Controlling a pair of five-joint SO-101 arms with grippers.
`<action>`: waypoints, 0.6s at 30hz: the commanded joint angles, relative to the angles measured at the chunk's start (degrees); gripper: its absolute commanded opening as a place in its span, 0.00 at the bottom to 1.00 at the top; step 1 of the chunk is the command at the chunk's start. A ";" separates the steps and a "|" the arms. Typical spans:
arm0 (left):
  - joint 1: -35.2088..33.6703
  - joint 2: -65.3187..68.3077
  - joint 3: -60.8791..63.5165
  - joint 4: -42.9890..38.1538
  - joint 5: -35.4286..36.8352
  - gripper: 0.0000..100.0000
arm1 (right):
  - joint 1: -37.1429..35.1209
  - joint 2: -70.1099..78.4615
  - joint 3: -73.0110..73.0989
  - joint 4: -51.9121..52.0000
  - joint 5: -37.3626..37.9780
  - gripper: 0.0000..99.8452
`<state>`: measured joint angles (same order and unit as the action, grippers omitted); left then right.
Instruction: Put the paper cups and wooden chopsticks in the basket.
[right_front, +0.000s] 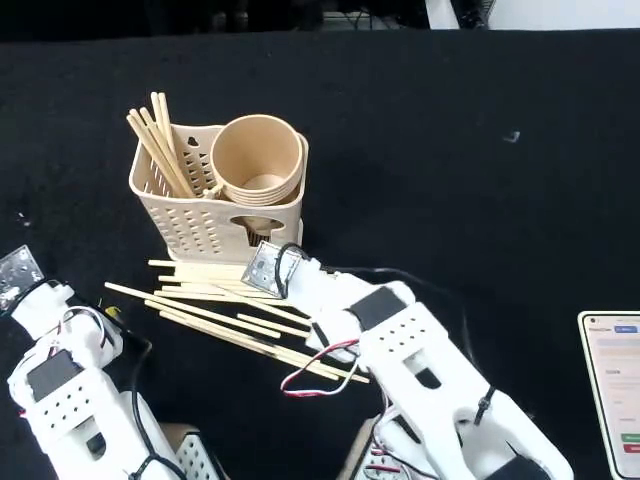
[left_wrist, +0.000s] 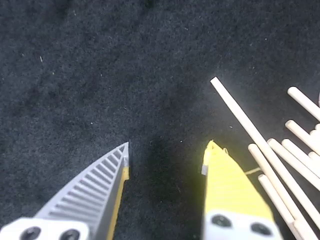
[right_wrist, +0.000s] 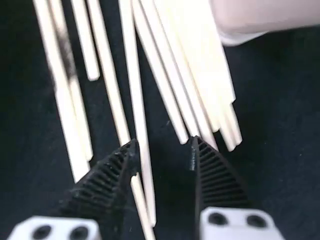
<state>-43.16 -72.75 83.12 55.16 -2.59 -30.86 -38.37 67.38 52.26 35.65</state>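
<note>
Paper cups (right_front: 257, 160) stacked inside the basket (right_front: 205, 228), toward the far left part of the table (right_front: 480, 180), with a bundle of chopsticks (right_front: 160, 145) upright in its left corner. Loose wooden chopsticks (right_front: 205, 290) flat on the table between the basket and the near edge, long axes roughly along that edge, a little slanted. Right gripper (right_wrist: 162, 145) low over this pile, close to the front wall of the basket, jaws spread apart, one stick (right_wrist: 136, 115) running between them, so the closing line across its long axis. Probably no contact with the stick yet, though hard to judge. Left gripper (left_wrist: 167, 150) also spread, holding nothing, over bare table just beside the left ends of the pile. Nearer and better lined up for a grasp, by judgement: the right arm.
</note>
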 joint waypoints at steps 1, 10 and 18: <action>-0.22 -0.88 -0.84 -0.79 0.18 0.24 | 0.88 2.33 1.54 -6.51 0.26 0.15; -0.22 -0.88 -0.84 -0.79 0.18 0.24 | 1.05 13.32 -0.75 -10.02 0.18 0.14; -0.22 -0.88 -0.84 -0.79 0.18 0.24 | 1.14 13.41 -2.24 -9.41 0.00 0.01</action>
<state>-43.16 -72.75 83.12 55.16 -2.59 -30.33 -24.92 66.86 42.15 35.74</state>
